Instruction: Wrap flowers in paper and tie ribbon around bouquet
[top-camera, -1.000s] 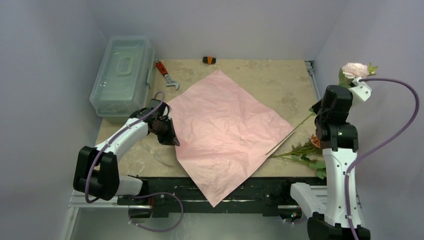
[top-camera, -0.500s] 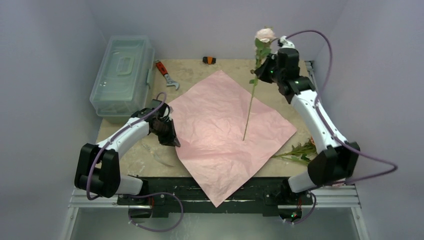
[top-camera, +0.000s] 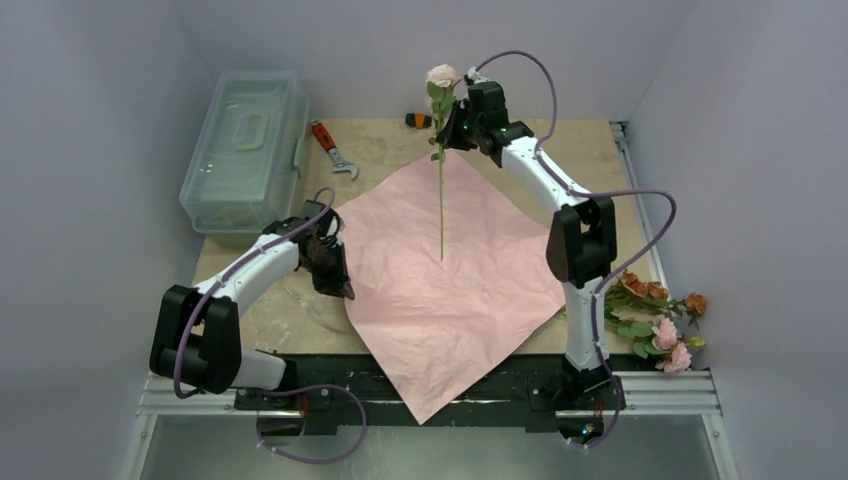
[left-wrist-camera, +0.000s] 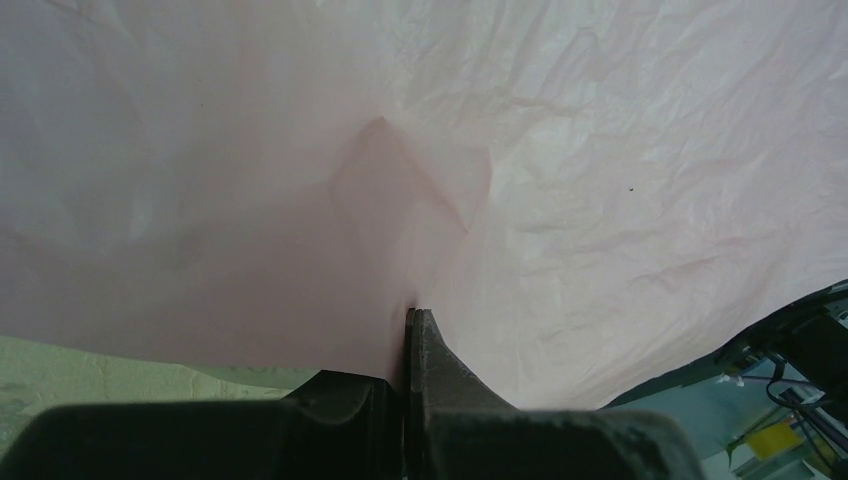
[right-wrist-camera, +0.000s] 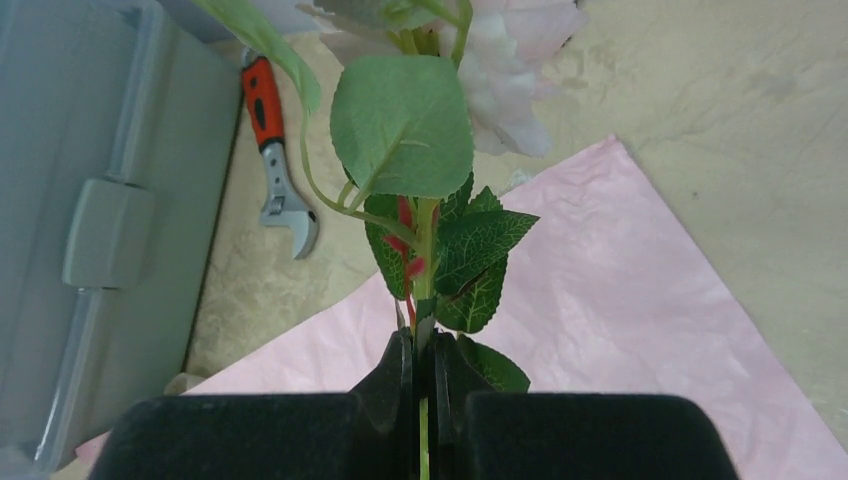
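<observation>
a: top external: the pink paper (top-camera: 460, 270) lies flat like a diamond on the desk (top-camera: 580, 165), with its near corner hanging over the front edge. the left fingers (top-camera: 340, 283) are clamped on its left corner.

b: yep, and the right fingers (top-camera: 458, 128) are pinched on a pink flower (top-camera: 441, 76). it's held upright over the paper's far corner, stem hanging straight down. can't tell if the tip touches the sheet. the other flowers (top-camera: 655, 318) lie in a heap at the desk's near right edge, their stems close to the paper.

a: clear toolbox (top-camera: 245, 140) at far left, orange-handled wrench (top-camera: 333, 148) just beside it.

b: left wrist: the fingers are pressed tight together with the paper's edge caught between them, and a small fold puckers up right in front.

a: right wrist: the fingers are closed on the green stem just under the leaves, with the pale bloom at the top. the wrench and toolbox sit off to the left, and the paper's far corner is below.
</observation>
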